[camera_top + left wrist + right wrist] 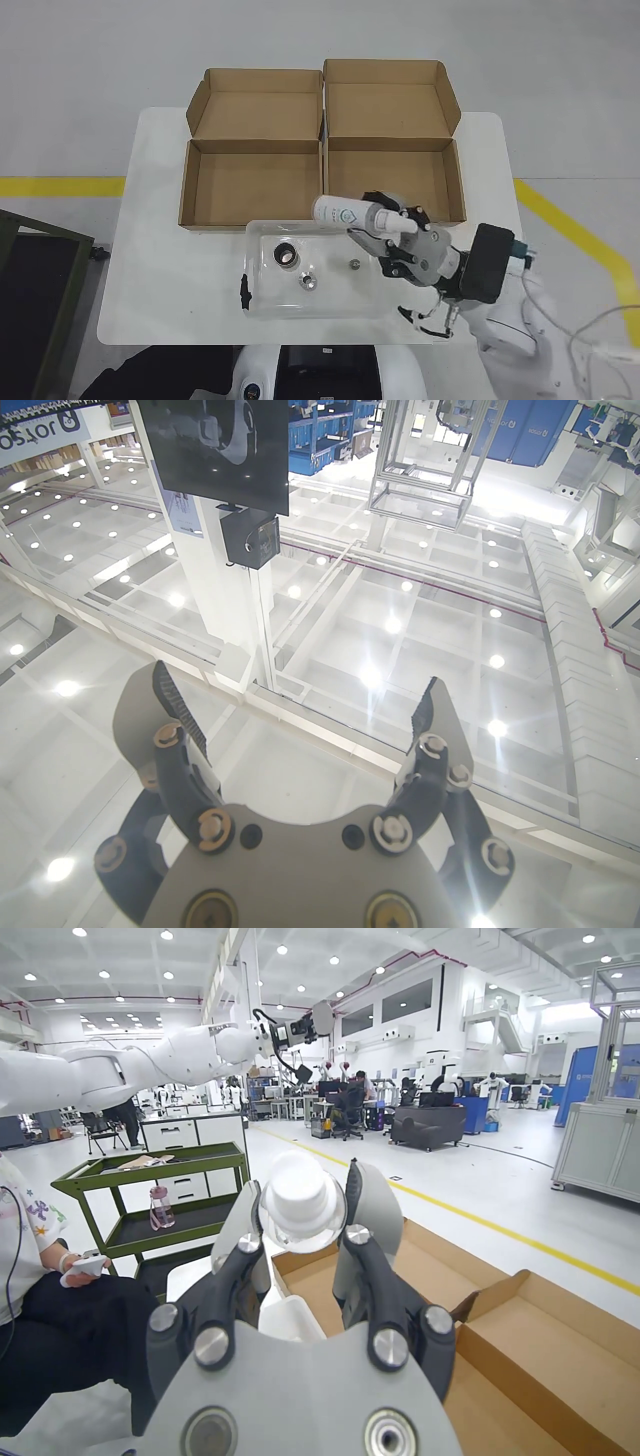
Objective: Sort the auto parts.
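Note:
My right gripper point(378, 218) is shut on a white bottle point(345, 212), which it holds lying level above the far edge of a clear tray point(262, 305), just in front of the right cardboard box point(400, 180). In the right wrist view the bottle's white cap point(300, 1205) sits between the fingers of the right gripper point(302, 1188). The tray holds a dark ring point(287, 255), a small metal part point(309, 282) and a tiny nut point(354, 264). My left gripper point(295, 680) is raised high, pointing at the ceiling, open and empty.
Two open cardboard boxes stand side by side at the back of the white table point(150, 250), the left box point(255, 190) bare inside. A small black piece point(243, 292) sits at the tray's left edge. A green cart point(40, 290) stands left of the table.

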Controlling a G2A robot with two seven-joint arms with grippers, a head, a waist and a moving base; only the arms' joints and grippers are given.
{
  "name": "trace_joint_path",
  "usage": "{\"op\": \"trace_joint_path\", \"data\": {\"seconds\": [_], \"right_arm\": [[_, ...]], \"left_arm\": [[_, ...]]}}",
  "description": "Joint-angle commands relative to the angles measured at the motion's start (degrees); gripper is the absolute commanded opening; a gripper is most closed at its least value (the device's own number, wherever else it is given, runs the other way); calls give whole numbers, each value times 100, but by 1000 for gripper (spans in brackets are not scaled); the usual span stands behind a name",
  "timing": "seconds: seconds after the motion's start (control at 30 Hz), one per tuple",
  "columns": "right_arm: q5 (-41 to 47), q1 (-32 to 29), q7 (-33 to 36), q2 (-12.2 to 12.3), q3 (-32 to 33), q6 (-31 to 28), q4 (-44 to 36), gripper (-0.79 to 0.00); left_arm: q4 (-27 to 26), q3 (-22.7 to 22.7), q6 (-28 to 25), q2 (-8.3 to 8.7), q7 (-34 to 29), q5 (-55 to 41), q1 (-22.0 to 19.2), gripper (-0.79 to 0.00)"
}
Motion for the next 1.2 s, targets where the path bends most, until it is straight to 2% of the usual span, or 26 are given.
{"op": "trace_joint_path", "data": {"seconds": [0.0, 0.2, 0.8, 1.17], "right_arm": [[-9, 49, 44, 1, -23, 45, 126, -785], [-103, 239, 282, 11, -99, 152, 421, -785], [-877, 885, 1148, 0, -364, 1161, 1526, -785], [-1146, 1335, 1730, -20, -569, 1505, 2068, -785]], "left_arm": [[0, 0, 0, 0, 0, 0, 0, 0], [0, 0, 0, 0, 0, 0, 0, 0], [0, 0, 0, 0, 0, 0, 0, 0], [0, 0, 0, 0, 0, 0, 0, 0]]}}
